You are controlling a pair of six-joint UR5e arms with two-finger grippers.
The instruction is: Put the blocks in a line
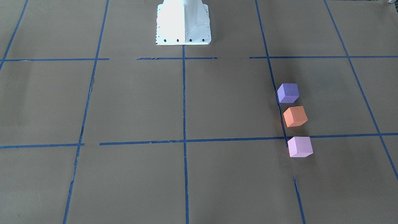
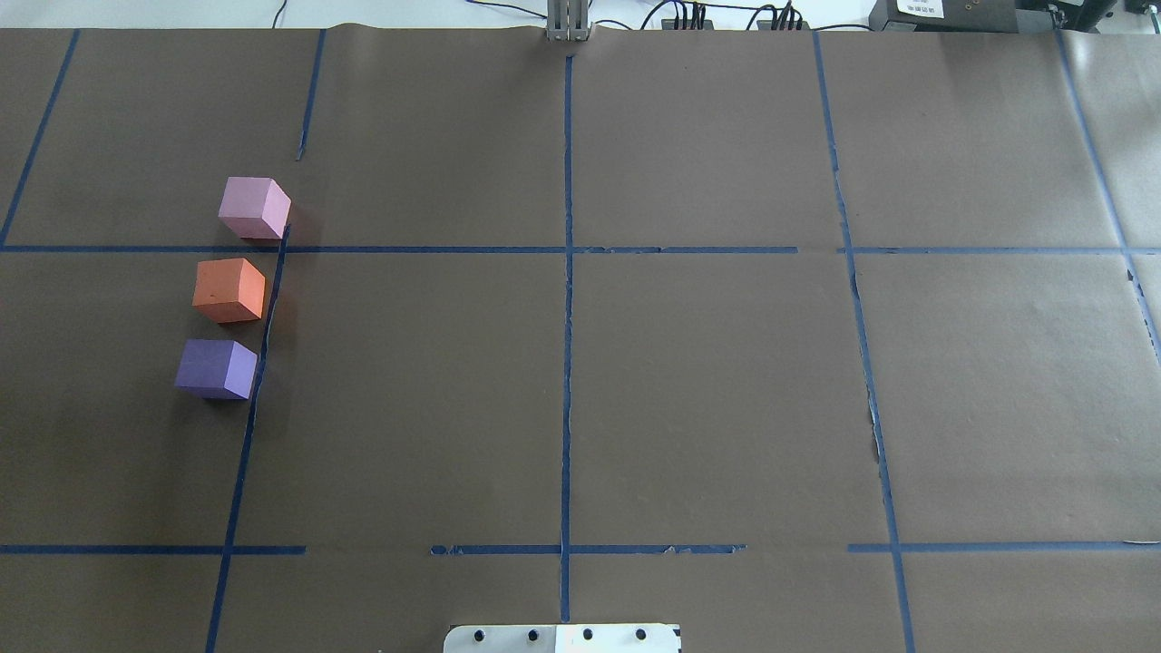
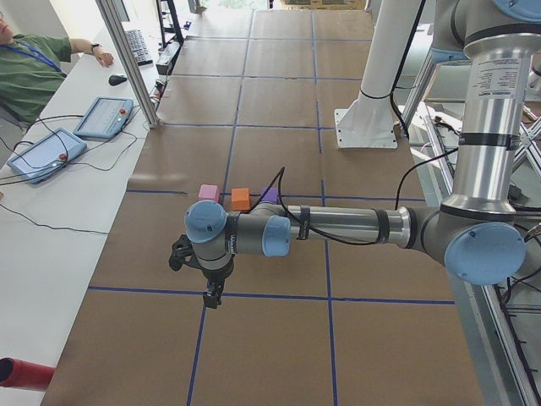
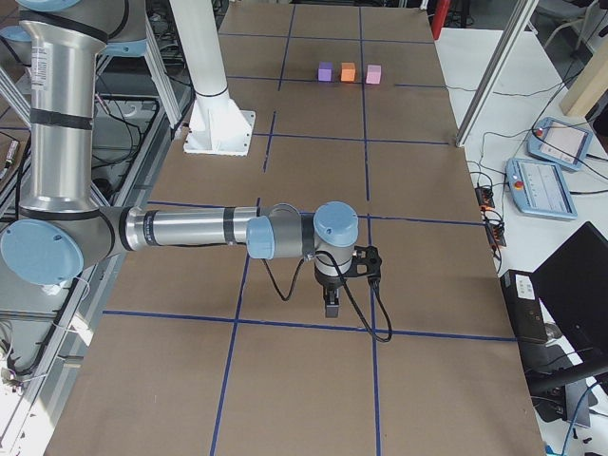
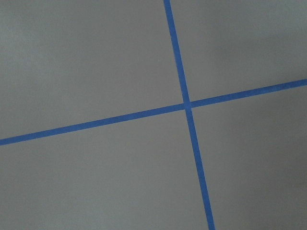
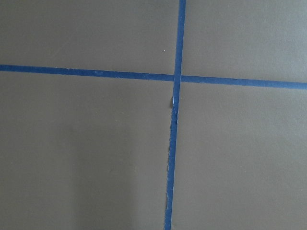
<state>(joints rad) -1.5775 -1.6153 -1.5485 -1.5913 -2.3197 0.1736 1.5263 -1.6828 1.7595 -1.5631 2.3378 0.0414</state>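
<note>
Three foam cubes stand in a near-straight row along a blue tape line on the robot's left side of the table: the dark violet-purple block (image 2: 217, 368) nearest the robot, the orange block (image 2: 229, 289) in the middle, the pale pink-lilac block (image 2: 254, 208) farthest. They also show in the front view: purple (image 1: 288, 92), orange (image 1: 295, 116), pink (image 1: 300, 146). Small gaps separate them. My left gripper (image 3: 210, 298) shows only in the exterior left view, well away from the blocks. My right gripper (image 4: 331, 306) shows only in the exterior right view. I cannot tell whether either is open or shut.
Blue tape lines (image 2: 567, 299) grid the brown table paper. The white robot base plate (image 1: 183, 25) sits at the table's robot side. An operator (image 3: 34, 59) and teach pendants (image 3: 106, 117) are at a side bench. Both wrist views show only paper and tape crossings.
</note>
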